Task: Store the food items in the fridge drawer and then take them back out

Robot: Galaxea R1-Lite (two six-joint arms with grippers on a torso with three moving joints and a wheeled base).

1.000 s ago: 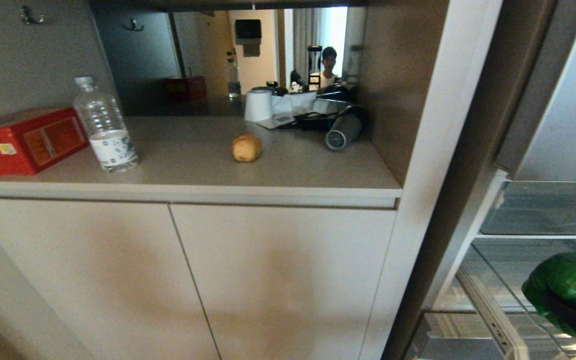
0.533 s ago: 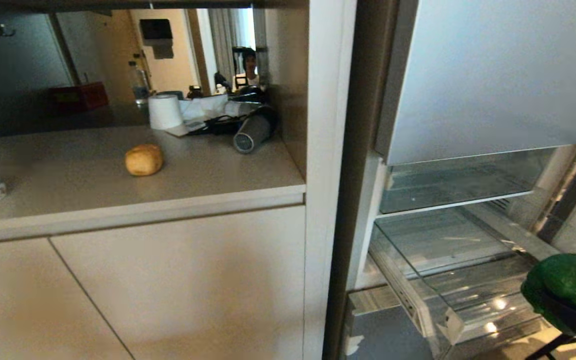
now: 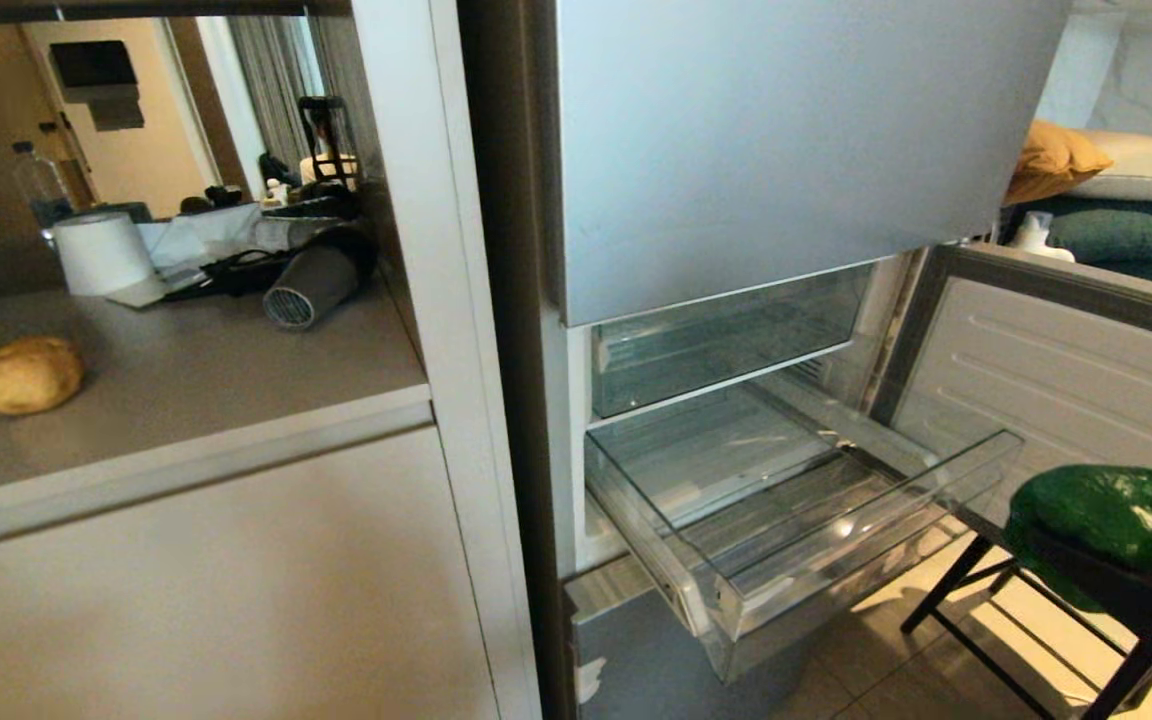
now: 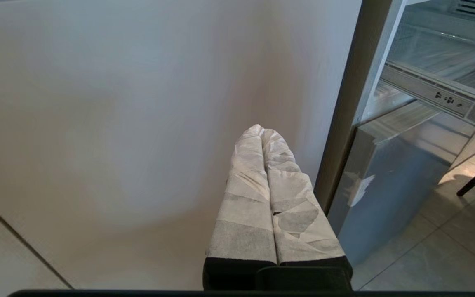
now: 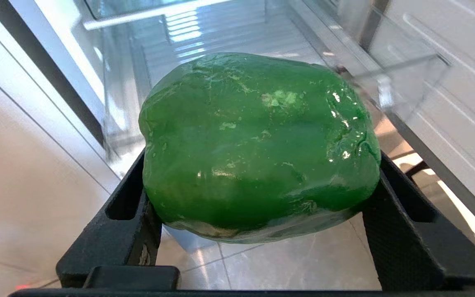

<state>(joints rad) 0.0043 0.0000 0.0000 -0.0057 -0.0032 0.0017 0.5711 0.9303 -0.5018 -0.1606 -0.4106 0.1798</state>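
Only the head view shows the potato (image 3: 30, 374) on the counter (image 3: 206, 380), at nine o'clock from the fridge drawer (image 3: 786, 520). The right pincer (image 5: 258, 198) pinches the bell pepper (image 5: 258, 144), its long axis lying across the fingers; the left pincer (image 4: 262, 136) is pressed together.

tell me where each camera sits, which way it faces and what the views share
Head view: on the robot's head, looking forward and down at the open fridge drawer, the potato on the counter; the right hand shows at the edge.
Left wrist view: behind the shut left hand, facing a cabinet front.
Right wrist view: behind the right hand, clamped on the bell pepper, facing the drawer.
Shared: head and right wrist views both show pepper and drawer.
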